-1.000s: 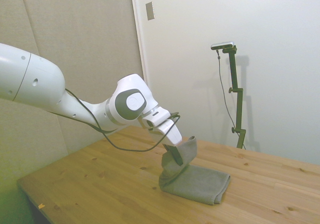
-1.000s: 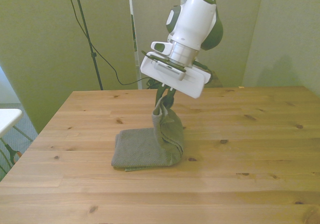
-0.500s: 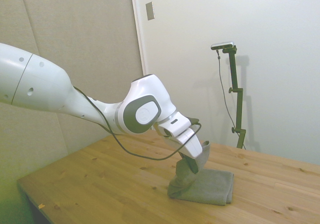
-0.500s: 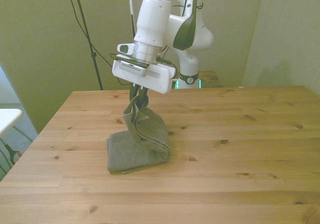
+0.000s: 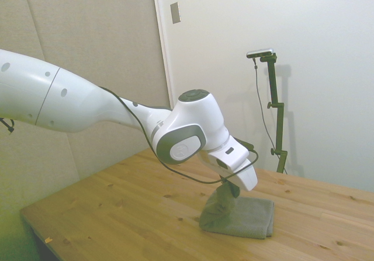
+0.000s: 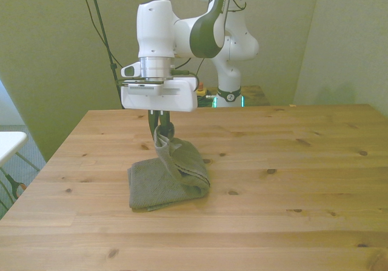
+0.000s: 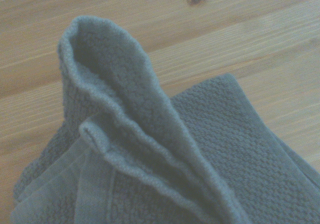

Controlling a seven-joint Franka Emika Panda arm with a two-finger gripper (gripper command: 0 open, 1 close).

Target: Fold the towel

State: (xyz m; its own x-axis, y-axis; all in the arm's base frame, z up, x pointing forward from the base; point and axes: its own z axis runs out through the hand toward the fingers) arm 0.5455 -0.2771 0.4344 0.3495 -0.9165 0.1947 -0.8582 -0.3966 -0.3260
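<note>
Gripper [image 6: 160, 127] clamped on a raised edge of the towel [image 6: 167, 177] at centre-left of frame (lifted, apparently, to lay over the layer resting on the table [image 6: 291, 162]).

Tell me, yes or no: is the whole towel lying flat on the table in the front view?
No. One edge of the towel is lifted up in the gripper, while the rest lies on the table.

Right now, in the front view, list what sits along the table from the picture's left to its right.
Bare table → flat part of the towel → lifted edge of the towel pinched in the gripper → bare wood out to the right edge.
</note>
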